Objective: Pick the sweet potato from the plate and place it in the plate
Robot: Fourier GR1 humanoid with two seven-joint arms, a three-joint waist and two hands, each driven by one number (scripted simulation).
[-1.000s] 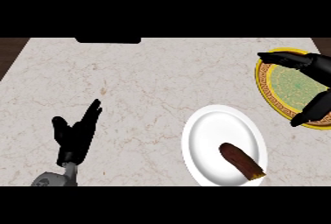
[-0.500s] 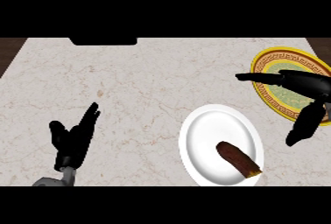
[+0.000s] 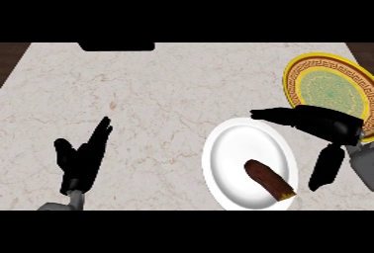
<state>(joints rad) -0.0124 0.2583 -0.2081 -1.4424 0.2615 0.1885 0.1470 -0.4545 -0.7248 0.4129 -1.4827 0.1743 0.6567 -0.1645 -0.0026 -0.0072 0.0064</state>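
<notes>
A brown sweet potato (image 3: 269,180) lies on the white plate (image 3: 232,148) at the lower right of the counter. My right hand (image 3: 321,124) hovers open at the plate's upper right rim, fingers stretched left and the thumb hanging down beside the rim. It holds nothing. Behind it at the far right stands a yellow plate with a green centre (image 3: 326,88). My left hand (image 3: 82,157) rests open at the lower left, fingers up.
A dark object (image 3: 116,47) sits at the counter's back edge, upper left. The marble counter top (image 3: 161,99) spreads between my two hands.
My right hand has moved down and left from over the yellow plate to the white plate's upper right rim. The left hand and the sweet potato stay put.
</notes>
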